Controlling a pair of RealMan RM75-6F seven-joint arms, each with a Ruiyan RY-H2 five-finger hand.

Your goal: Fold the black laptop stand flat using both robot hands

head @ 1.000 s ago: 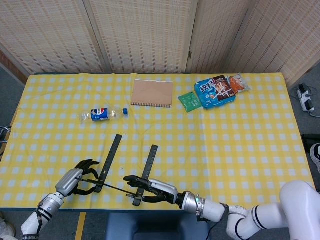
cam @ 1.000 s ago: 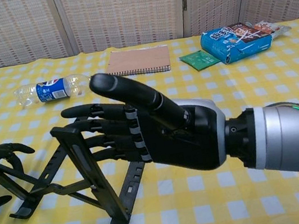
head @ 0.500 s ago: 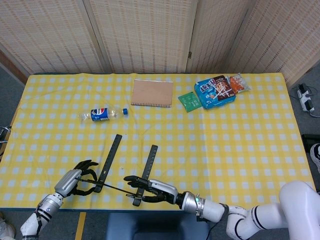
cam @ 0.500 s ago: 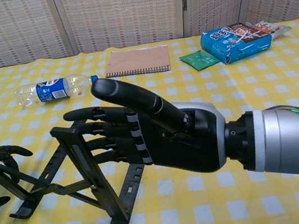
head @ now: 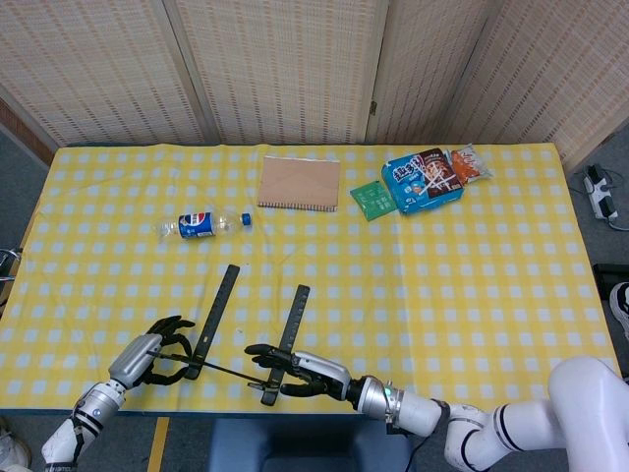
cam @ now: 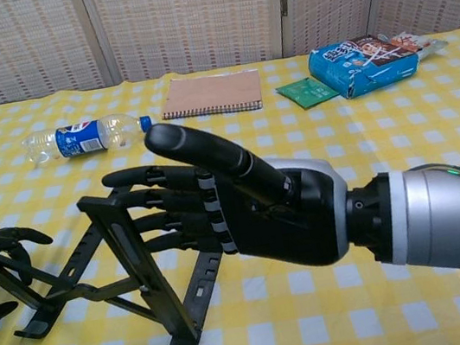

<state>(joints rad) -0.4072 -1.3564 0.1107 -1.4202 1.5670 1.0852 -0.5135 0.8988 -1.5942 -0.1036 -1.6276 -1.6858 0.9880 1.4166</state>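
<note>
Yellow checked tablecloth; black folding laptop stand upright at near edge. Left hand curled round its left rail, grasp uncertain. Right hand fingers extended, spread against right rail, gripping nothing. Pepsi bottle behind

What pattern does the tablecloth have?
Yellow and white checks on the tablecloth, clearest in the head view.

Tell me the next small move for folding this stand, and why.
Probably press both hands inward together. The laptop stand is still propped open, its crossed struts spread. The right hand lies flat-fingered against the right rail, and the left hand has its fingers around the left rail, so both seem placed to squeeze the rails together.
</note>
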